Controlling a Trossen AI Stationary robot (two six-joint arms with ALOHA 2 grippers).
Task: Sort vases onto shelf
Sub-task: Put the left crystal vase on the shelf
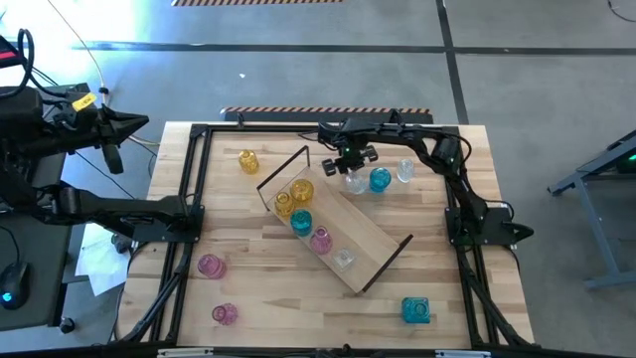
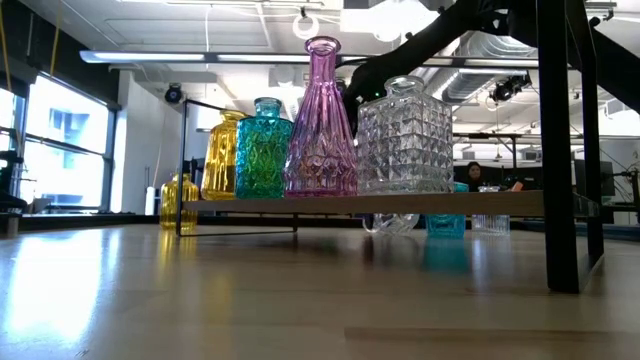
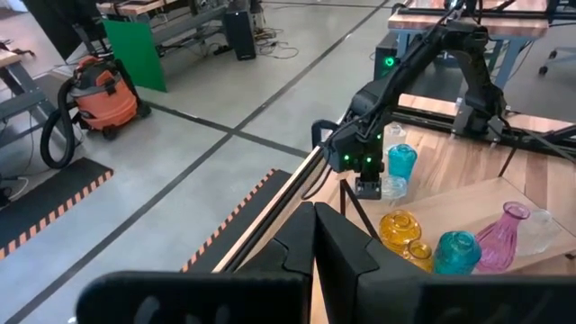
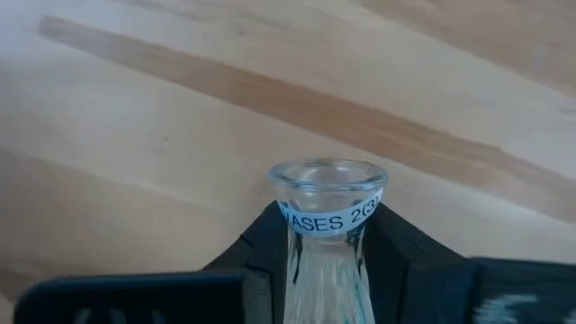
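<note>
The light-wood shelf (image 1: 373, 244) lies slantwise at the table's middle. On it stand two amber vases (image 1: 291, 196), a teal one (image 1: 300, 221), a pink one (image 1: 320, 240) and a clear one (image 1: 344, 259). My right gripper (image 1: 353, 167) is at the shelf's far side, shut on a clear vase (image 1: 354, 183). A teal vase (image 1: 380, 180) and a clear vase (image 1: 404, 170) stand just right of it. An amber vase (image 1: 247, 161), two pink vases (image 1: 210, 266) and a teal square vase (image 1: 415, 310) stand on the table. My left gripper (image 1: 137, 124) waits shut, beyond the table's left edge. My right gripper pinches the clear vase's neck (image 4: 326, 256) between its two fingers (image 4: 261, 241), just below the labelled rim (image 4: 328, 193). The fingers come from above, pointing down. The vase stands upright in the hold; whether its base is on the table, I cannot tell.
The shelf's black end loops (image 1: 283, 169) rise at both ends. Black frame rails (image 1: 194, 179) run along the table's left, right and far edges. Bare wood lies at the table's near middle (image 1: 308, 308).
</note>
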